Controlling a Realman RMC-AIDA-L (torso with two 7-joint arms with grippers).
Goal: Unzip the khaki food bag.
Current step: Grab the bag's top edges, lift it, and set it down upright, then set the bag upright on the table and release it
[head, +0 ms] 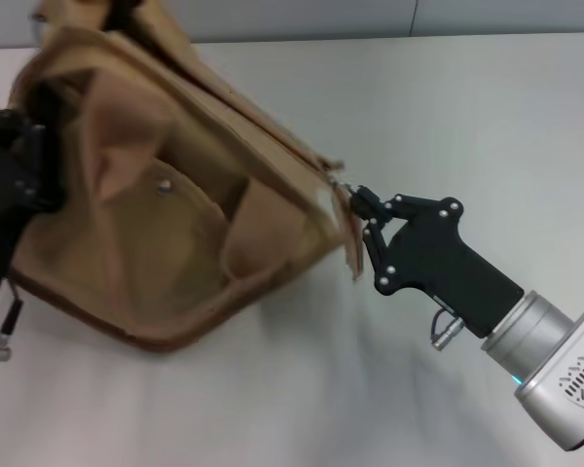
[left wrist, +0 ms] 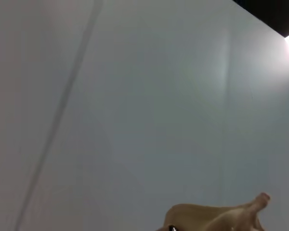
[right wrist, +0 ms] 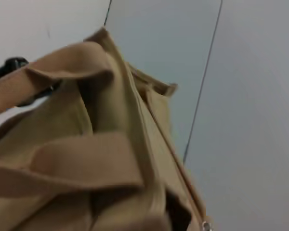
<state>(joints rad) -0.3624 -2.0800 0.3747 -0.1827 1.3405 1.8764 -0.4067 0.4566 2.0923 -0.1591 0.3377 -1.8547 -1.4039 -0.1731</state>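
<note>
- The khaki food bag (head: 175, 233) lies tipped over on the left part of a white table (head: 487, 126), with its snap pocket facing up.
- The left gripper (head: 24, 180) is pressed against the bag's left end. Its claw is closed on the bag.
- The right gripper (head: 355, 206) is at the bag's right corner. Its two black fingers are pinched almost together on a small silver bit there. I think that bit is the zipper pull (head: 343, 187).
- The bag looks stretched between the two arms, and its right corner is lifted a little off the table.
- From the right wrist view, the zipper's two edges stand apart along the top, and a small silver piece (right wrist: 205, 225) shows at the near end.
- So I think the job is nearly done. The pull looks grabbed, and most of the zipper is already open.
- The pull is already at the right end of the top.
- The table is plain and smooth. A grey wall (head: 273, 19) stands behind it.
</note>
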